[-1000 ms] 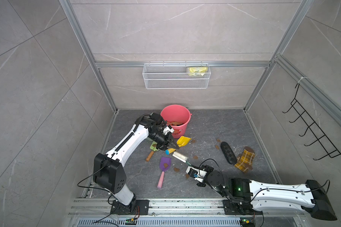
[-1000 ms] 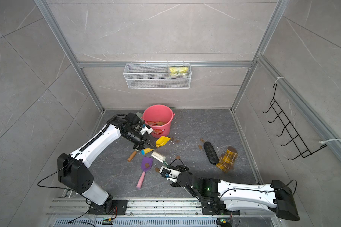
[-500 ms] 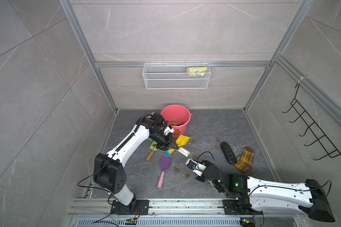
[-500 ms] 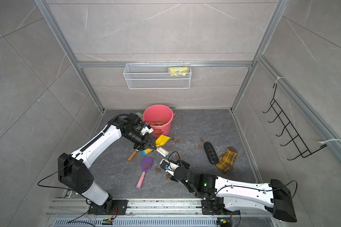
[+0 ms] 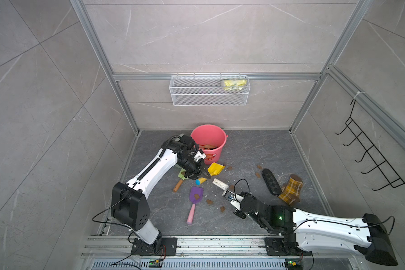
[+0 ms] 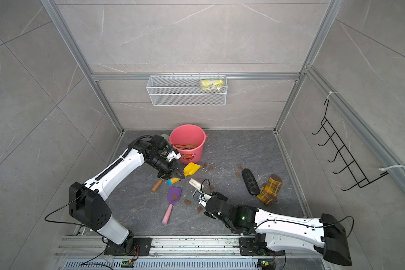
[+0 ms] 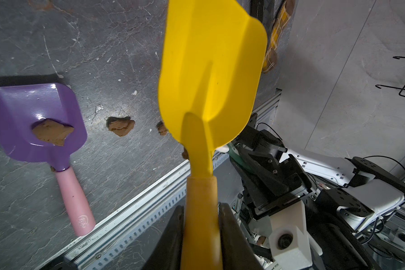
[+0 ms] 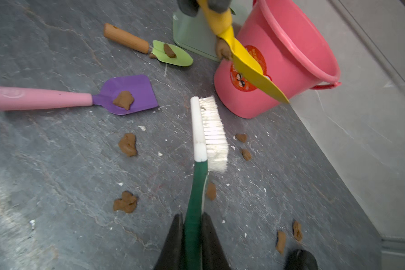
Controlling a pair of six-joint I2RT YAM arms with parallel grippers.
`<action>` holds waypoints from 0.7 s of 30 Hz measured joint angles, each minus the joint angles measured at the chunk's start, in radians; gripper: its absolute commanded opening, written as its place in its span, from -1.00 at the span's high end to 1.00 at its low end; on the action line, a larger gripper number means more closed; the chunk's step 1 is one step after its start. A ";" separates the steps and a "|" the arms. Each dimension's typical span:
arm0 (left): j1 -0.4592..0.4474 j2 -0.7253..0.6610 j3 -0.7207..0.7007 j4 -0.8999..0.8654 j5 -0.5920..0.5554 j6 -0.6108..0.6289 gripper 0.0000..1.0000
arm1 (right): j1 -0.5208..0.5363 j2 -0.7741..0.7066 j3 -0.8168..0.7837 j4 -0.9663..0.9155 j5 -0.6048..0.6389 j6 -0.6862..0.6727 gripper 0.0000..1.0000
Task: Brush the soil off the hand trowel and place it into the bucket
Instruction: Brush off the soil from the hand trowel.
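Toward the left of the desk (image 5: pixel 255 145), the left end effector (image 7: pixel 200 210) is pinching the orange handle of the yellow hand trowel (image 5: pixel 216 168), with its fingers (image 7: pixel 229 224) pressed against both sides of the handle. The trowel is hanging above the desk, blade angled down, just in front of the labelled side of the bucket (image 5: pixel 220 149) and outside it. In the left wrist view the blade's hollow face is looking clean. In the right wrist view a brown lump (image 8: pixel 223 50) is showing close to the trowel's neck; I cannot tell whether it is stuck there.

Below the left end effector, a green trowel (image 8: pixel 171 55) with a wooden handle is lying flat and carrying a lump. Just nearer the rail, a purple trowel (image 5: pixel 196 192) with a pink handle is lying flat with another lump on its blade.

Near the middle, a brush (image 8: pixel 211 131) with white bristles is pointing toward the bucket, close to the yellow blade but apart from it. The right end effector (image 8: pixel 192 217) is squeezing its green handle between both fingers.

Loose soil (image 5: pixel 209 201) is sitting scattered on the desk around the brush and in front of the bucket.

Further right, a black oval object (image 5: pixel 271 181) and a plaid item (image 5: pixel 290 191) are lying side by side.
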 measured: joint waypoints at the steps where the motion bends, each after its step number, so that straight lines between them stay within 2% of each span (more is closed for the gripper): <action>1: -0.004 0.000 0.000 0.000 -0.002 0.000 1.00 | 0.008 -0.005 0.001 0.002 -0.014 -0.005 1.00; 7: -0.034 0.003 0.000 0.003 -0.023 0.000 1.00 | 0.019 -0.008 0.032 0.044 -0.058 -0.039 1.00; 14: -0.051 0.004 -0.004 0.008 -0.032 0.000 1.00 | 0.018 -0.004 0.042 0.083 -0.020 -0.058 1.00; 21: -0.052 0.005 -0.004 0.042 -0.045 0.005 1.00 | -0.053 0.029 0.043 0.072 -0.017 -0.026 1.00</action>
